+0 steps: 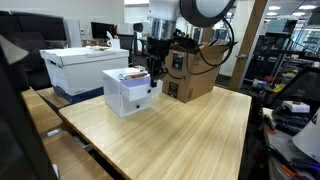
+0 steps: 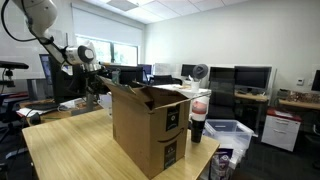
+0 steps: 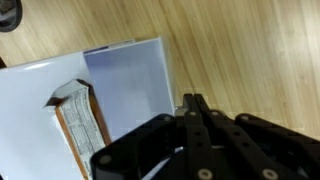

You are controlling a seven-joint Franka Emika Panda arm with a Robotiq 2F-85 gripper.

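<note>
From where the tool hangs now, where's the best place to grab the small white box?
Probably at the front wall of its open upper drawer, coming straight down: the white box stands upright on the table, upper drawer pulled out, close below the shut tool. Open the jaws first.

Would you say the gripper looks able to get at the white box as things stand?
Probably yes: the gripper hangs by the white box, at its open upper drawer, with nothing between them. Its jaws are shut, so they would have to open first.
</note>
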